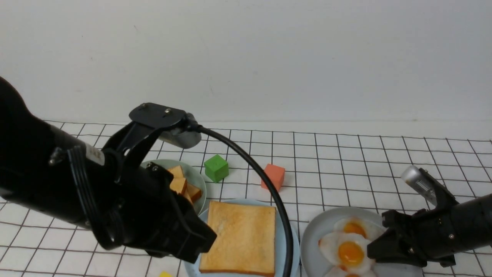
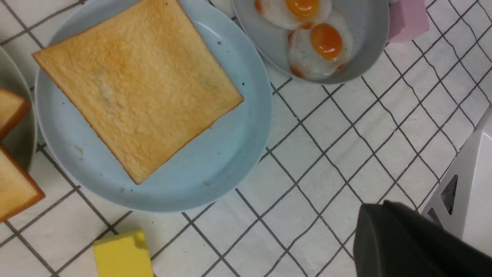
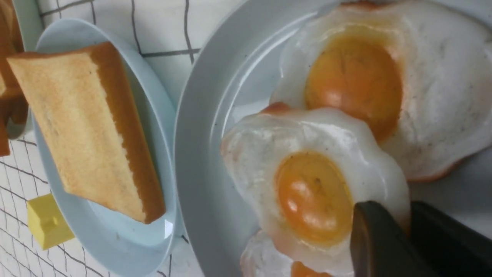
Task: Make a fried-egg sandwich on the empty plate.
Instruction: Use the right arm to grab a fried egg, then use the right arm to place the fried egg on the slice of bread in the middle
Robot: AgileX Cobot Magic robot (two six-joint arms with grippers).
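One square golden toast slice (image 1: 242, 238) lies flat on the pale blue plate (image 1: 246, 201); both also show in the left wrist view, the toast (image 2: 138, 84) on the plate (image 2: 215, 169). Fried eggs lie overlapping on a grey plate (image 1: 319, 227). My right gripper (image 1: 371, 252) is shut on the white edge of the middle fried egg (image 3: 307, 184), low over that plate. My left gripper (image 1: 207, 238) is shut and empty, held high above the table, clear of the blue plate. In its own view, the left gripper (image 2: 369, 215) is over bare tablecloth.
A grey-green plate (image 1: 198, 177) with loose toast slices stands behind the left arm. A green cube (image 1: 216, 167) and an orange-red cube (image 1: 273, 176) lie farther back. A yellow block (image 2: 123, 254) lies near the blue plate's front. A pink piece (image 2: 409, 19) lies beside the grey plate.
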